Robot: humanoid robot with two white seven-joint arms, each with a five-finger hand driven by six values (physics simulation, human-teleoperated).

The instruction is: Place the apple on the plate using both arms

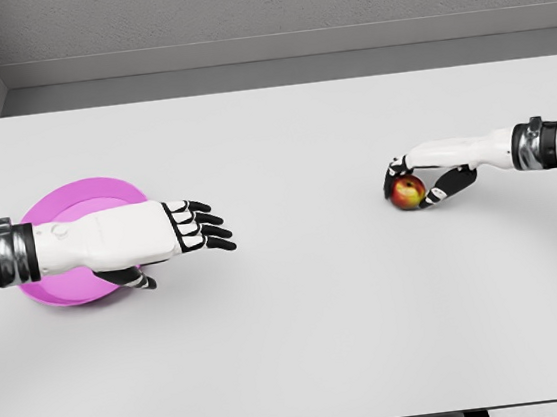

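Right hand [419, 186] clamped on apple [407, 192] at right of frame: lift clear of surface [313, 335], carry steadily left toward pink plate [66, 288] beneath spread-fingered left hand [186, 231]

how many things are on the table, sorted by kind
plate, pink, under the left hand: 1
apple, red and yellow, held by the right hand: 1
total: 2

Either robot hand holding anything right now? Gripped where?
Right robot hand is wrapped around the apple, fingers on its top and left side. Left robot hand holds nothing, hovering over the pink plate.
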